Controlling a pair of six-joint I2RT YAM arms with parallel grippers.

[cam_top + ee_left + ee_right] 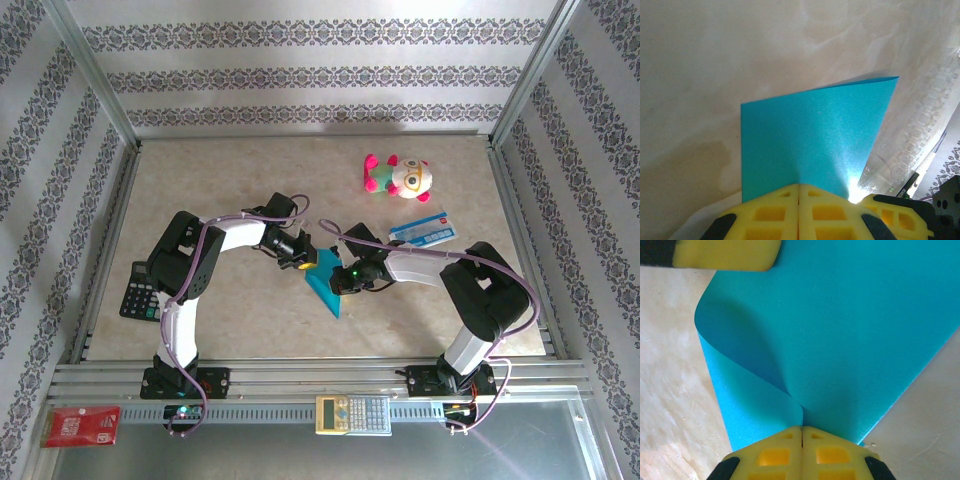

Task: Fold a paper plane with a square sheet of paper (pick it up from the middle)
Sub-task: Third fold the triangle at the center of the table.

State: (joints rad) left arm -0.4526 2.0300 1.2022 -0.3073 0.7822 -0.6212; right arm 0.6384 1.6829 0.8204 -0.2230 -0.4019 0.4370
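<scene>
The left gripper has its yellow fingers pressed together on one edge of the square sheet of paper. The right gripper is clamped in the same way on another edge. In the right wrist view the teal sheet curls over on itself just beyond the pinch. One layer bends back in a soft loop, not a sharp crease. Part of the left gripper's yellow finger shows at that view's upper left corner.

From above, the two grippers meet near the middle of the table with the sheet between them. Its pointed corner aims toward the near edge.

The tabletop is bare on the far left, and also in the near strip between the sheet and the metal rail. Patterned walls stand at the far side and on the left and right.

To the far right lies one plush toy. Nearer than it, just right of the right arm's wrist, is one white-and-blue printed card. Its print is too small to read.

There are two calculators. A black calculator sits at the left edge beside the left arm, and a yellow-faced calculator lies on the near rail. One red packet lies at the near left corner, and its lettering is not legible.
</scene>
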